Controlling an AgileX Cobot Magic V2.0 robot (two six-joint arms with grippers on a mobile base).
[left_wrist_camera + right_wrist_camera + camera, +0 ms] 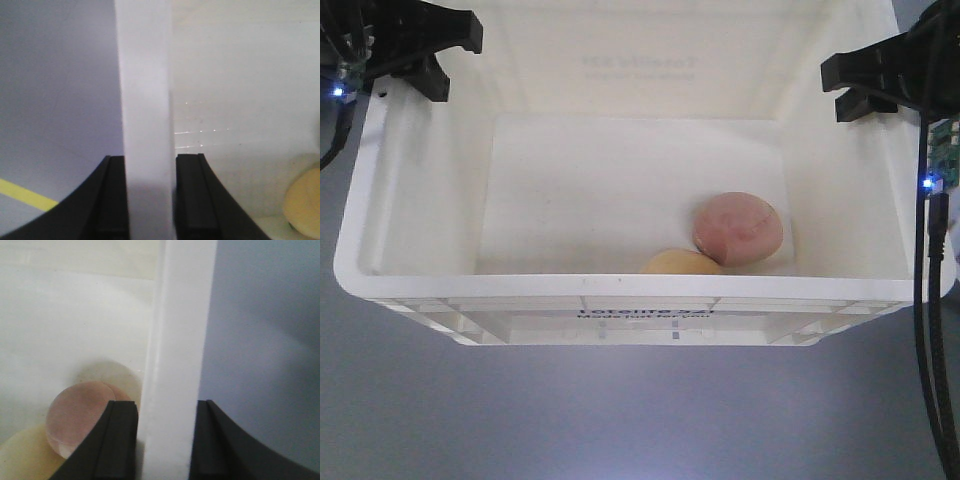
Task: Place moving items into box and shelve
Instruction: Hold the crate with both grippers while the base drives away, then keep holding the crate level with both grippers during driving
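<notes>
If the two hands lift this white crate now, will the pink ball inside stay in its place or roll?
It will probably stay in its place, though the pink ball looks round and lies loose on the smooth floor of the crate. The yellow lump beside it may stop it on one side.

A plain grey surface (620,420) — one yellow stripe (25,195) crosses it in the left wrist view.

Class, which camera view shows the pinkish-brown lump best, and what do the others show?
Exterior front-facing: the pinkish-brown lump lies whole in the box, beside the yellow lump. The right wrist view shows it partly behind a black finger; the left wrist view misses it.
</notes>
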